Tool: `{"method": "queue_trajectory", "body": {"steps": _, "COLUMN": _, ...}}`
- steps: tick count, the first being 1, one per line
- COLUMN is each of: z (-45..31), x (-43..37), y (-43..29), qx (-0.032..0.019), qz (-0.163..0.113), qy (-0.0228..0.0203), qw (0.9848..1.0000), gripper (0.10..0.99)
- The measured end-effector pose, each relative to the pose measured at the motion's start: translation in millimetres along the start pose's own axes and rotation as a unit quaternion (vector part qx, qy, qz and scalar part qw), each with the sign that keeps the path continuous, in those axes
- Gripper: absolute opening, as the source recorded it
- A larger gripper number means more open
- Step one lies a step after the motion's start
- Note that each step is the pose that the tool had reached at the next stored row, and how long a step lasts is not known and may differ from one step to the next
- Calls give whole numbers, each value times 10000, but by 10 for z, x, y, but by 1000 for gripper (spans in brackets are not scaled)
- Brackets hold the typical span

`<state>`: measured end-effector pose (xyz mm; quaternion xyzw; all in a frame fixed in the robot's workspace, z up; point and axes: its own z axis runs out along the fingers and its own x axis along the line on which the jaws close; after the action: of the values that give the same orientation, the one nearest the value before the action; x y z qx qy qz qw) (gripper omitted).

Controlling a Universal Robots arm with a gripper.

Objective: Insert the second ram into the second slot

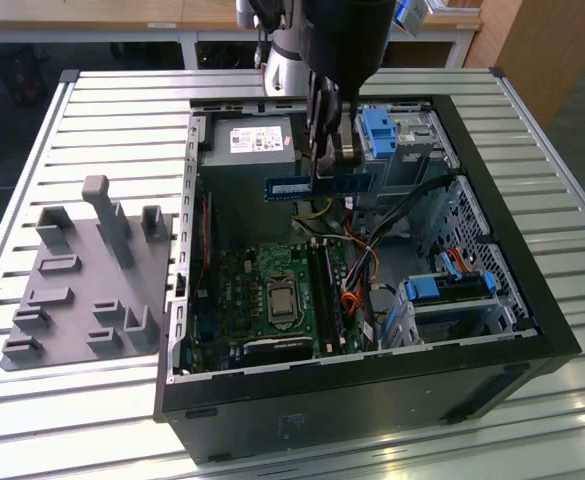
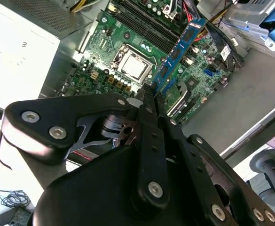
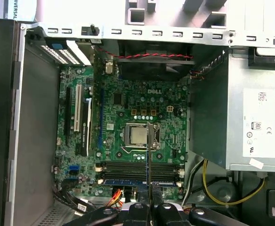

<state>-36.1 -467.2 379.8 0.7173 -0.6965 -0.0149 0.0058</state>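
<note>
Exterior view: claw [image 1: 334,168] clamped on second ram [image 1: 294,187] (held level) over PC case [image 1: 322,410].

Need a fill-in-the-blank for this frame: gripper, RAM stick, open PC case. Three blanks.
1. The gripper is shut on the thin, long ___ circuit-board stick.
2. The stick hangs ___ the green motherboard, not yet seated.
3. The grey moulded fixture sits on the slatted metal table at the exterior view's ___ of the black computer case.
Missing words: blue; above; left.
</note>
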Motion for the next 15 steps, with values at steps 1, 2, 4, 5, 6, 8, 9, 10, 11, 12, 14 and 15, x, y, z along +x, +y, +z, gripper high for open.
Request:
{"method": "queue_trajectory", "body": {"steps": 1, "z": -1, "x": 11, "y": 0, "qx": 0, "qz": 0, "qy": 1, "qw": 10000, "gripper": 137}}
{"method": "queue_trajectory", "body": {"steps": 2, "z": 0, "x": 23, "y": 1, "qx": 0, "qz": 0, "qy": 1, "qw": 10000, "gripper": 137}}
{"method": "queue_trajectory", "body": {"steps": 4, "z": -1, "x": 46, "y": 1, "qx": 0, "qz": 0, "qy": 1, "qw": 10000, "gripper": 137}}
{"method": "queue_trajectory", "body": {"steps": 5, "z": -1, "x": 49, "y": 2, "qx": 0, "qz": 0, "qy": 1, "qw": 10000, "gripper": 137}}
{"method": "queue_trajectory", "body": {"steps": 6, "z": -1, "x": 49, "y": 2, "qx": 0, "qz": 9, "qy": 0, "qw": 10000, "gripper": 137}}
{"method": "queue_trajectory", "body": {"steps": 8, "z": 0, "x": 49, "y": 1, "qx": 1, "qz": 101, "qy": -2, "qw": 9999, "gripper": 137}}
{"method": "queue_trajectory", "body": {"steps": 9, "z": 1, "x": 50, "y": 2, "qx": 2, "qz": 172, "qy": -4, "qw": 9999, "gripper": 137}}
{"method": "queue_trajectory", "body": {"steps": 10, "z": 1, "x": 50, "y": 1, "qx": 3, "qz": 247, "qy": -6, "qw": 9997, "gripper": 137}}
{"method": "queue_trajectory", "body": {"steps": 11, "z": 2, "x": 50, "y": 1, "qx": 4, "qz": 322, "qy": -9, "qw": 9995, "gripper": 137}}
{"method": "queue_trajectory", "body": {"steps": 12, "z": 2, "x": 50, "y": 1, "qx": 5, "qz": 403, "qy": -11, "qw": 9992, "gripper": 137}}
{"method": "queue_trajectory", "body": {"steps": 14, "z": 3, "x": 50, "y": 1, "qx": 7, "qz": 534, "qy": -15, "qw": 9986, "gripper": 137}}
{"method": "queue_trajectory", "body": {"steps": 15, "z": 3, "x": 50, "y": 1, "qx": 8, "qz": 574, "qy": -16, "qw": 9983, "gripper": 137}}
